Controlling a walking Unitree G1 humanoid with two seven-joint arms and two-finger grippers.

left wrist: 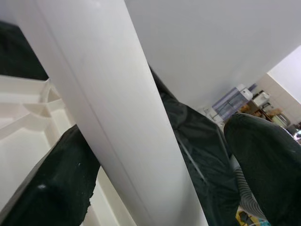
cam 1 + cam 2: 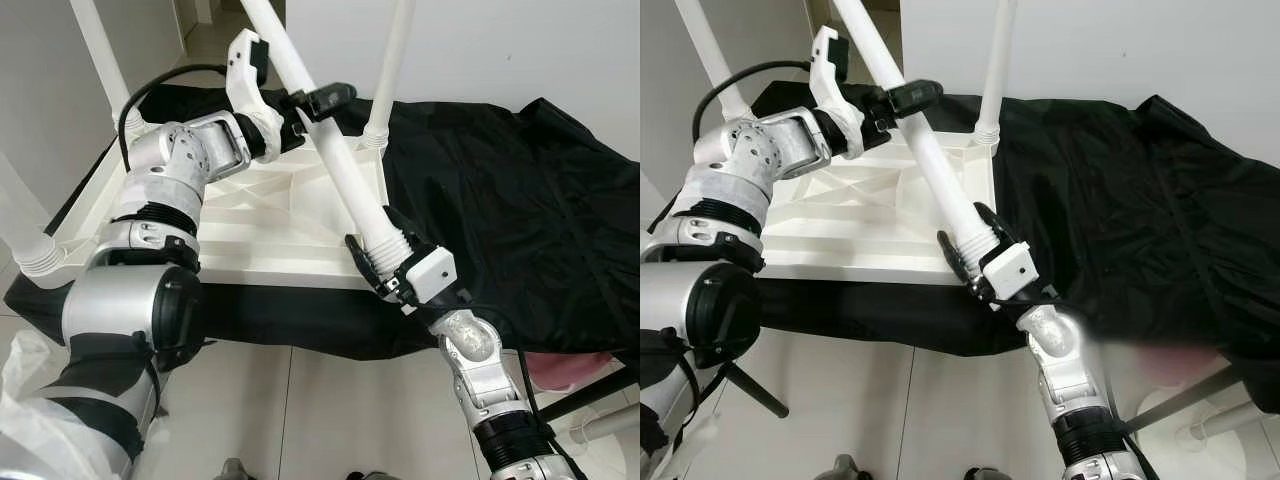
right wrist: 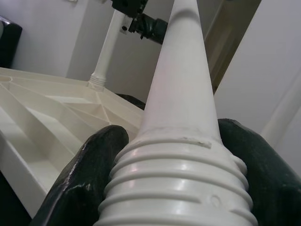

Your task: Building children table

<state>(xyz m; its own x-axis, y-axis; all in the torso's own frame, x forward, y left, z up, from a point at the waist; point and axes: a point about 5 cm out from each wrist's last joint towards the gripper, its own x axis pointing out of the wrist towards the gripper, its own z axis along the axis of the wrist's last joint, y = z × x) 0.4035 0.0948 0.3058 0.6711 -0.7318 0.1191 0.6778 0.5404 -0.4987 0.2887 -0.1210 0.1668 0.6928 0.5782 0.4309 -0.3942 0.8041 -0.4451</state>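
My right gripper clamped on the loose table leg's threaded end, my left gripper open round its shaft, upturned white tabletop on black cloth

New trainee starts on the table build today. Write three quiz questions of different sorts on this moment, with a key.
1. True or false: the loose table leg is already screwed into the upturned tabletop.
2. Which end of that leg does the right gripper clamp? A) the smooth narrow end B) the ribbed threaded end C) the middle
3. Fill in: the tabletop lies upside down on a ____ cloth.

Key
1. False: it is held slanted above the tabletop by the right gripper.
2. B: the black fingers sit on either side of the ribbed end; the left gripper is open round the shaft higher up.
3. Black.
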